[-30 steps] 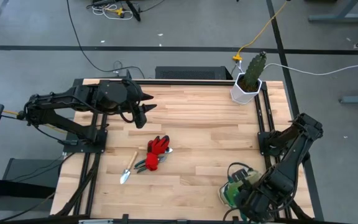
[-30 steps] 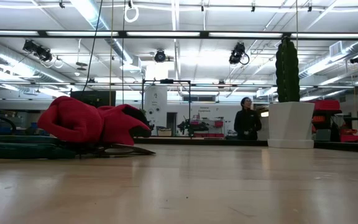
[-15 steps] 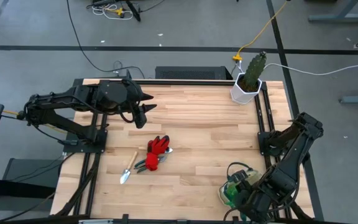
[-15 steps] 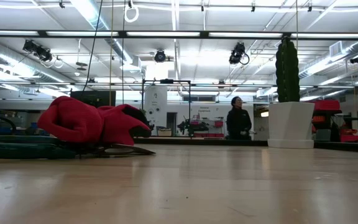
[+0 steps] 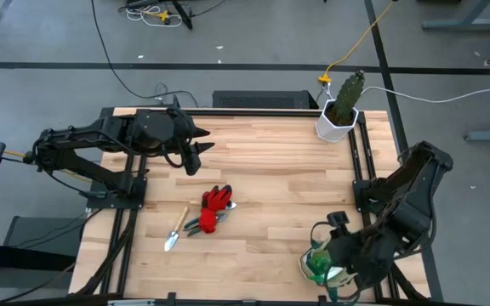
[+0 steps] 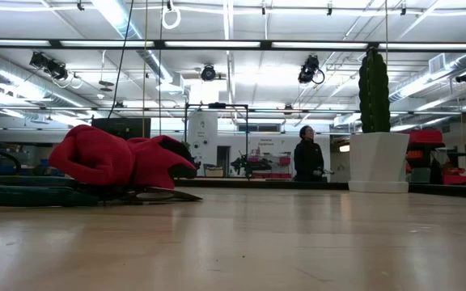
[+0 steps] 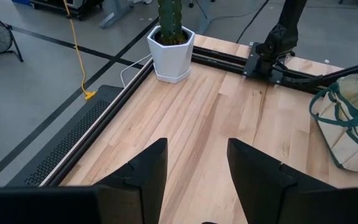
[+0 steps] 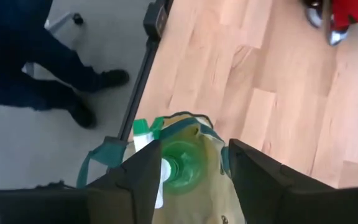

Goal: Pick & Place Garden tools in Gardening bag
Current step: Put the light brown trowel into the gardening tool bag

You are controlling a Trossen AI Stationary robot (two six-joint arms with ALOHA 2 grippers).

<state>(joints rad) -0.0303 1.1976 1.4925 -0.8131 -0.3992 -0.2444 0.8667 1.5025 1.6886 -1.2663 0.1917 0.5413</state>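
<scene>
The beige gardening bag (image 5: 315, 262) with dark green trim stands at the table's near right corner; it also shows in the left wrist view (image 7: 352, 127). A green-and-white spray bottle (image 8: 178, 164) stands inside it. My right gripper (image 8: 188, 180) is open just above the bag's mouth, its fingers on either side of the bottle's top, and it also shows in the high view (image 5: 333, 255). Red gloves (image 5: 218, 200), dark-handled pruners (image 5: 201, 223) and a wooden-handled trowel (image 5: 176, 229) lie together on the table left of centre. My left gripper (image 5: 196, 155) waits open at the far left.
A green cactus in a white hexagonal pot (image 5: 337, 121) stands at the far right corner. A person's legs (image 8: 48, 68) stand on the floor beside the table near the bag. Another person (image 6: 307, 158) stands in the room behind. Bare wood lies between the tools and the bag.
My right arm has risen over the bag and drawn a little toward the table's far edge, with the spray bottle staying in the bag. A person in the room behind has walked to the left in the low view.
</scene>
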